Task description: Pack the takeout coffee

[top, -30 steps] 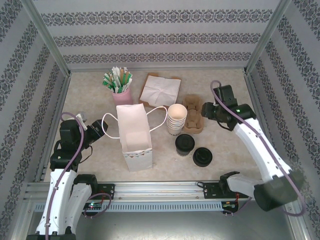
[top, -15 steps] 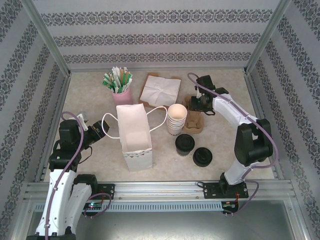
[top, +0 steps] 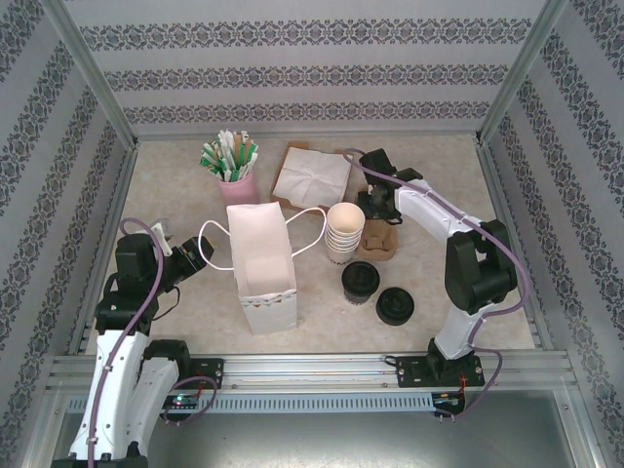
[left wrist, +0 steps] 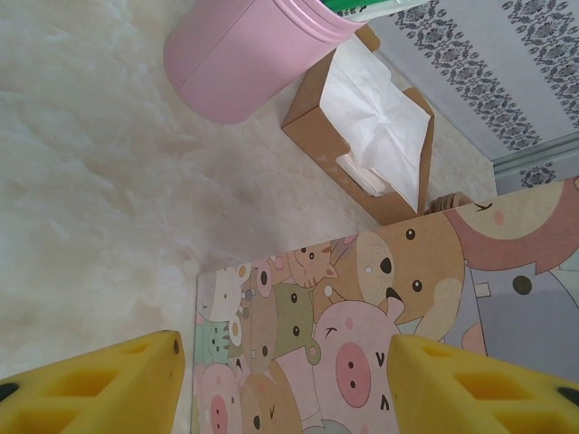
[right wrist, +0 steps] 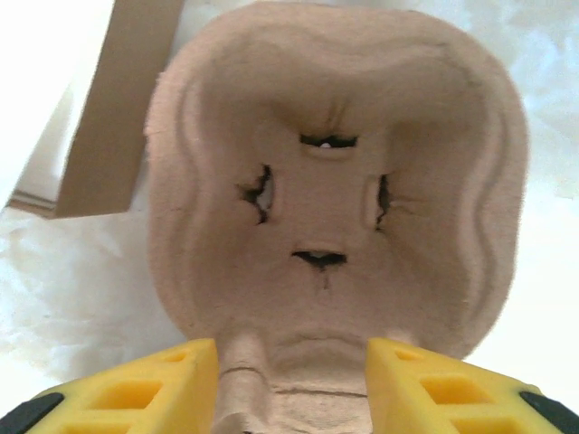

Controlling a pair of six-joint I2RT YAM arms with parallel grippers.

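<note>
The coffee (top: 361, 281) stands mid-counter (top: 317, 314), right of the bag (top: 261, 255) and beside a loose lid (top: 395, 306). The left wrist view shows cartoon pigs and bears printed on the bag; from above it looks plain. The left hand (left wrist: 285, 348) is released. The right hand (right wrist: 291, 357) is open above the carrier's (right wrist: 335, 181) middle; it is not pinching.

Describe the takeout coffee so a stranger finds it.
Find the tall white paper bag mid-table. Right of it, nearer than the lidless cups, stands the takeout coffee: the only cup wearing a black lid; the neighbouring lid has no cup.
</note>
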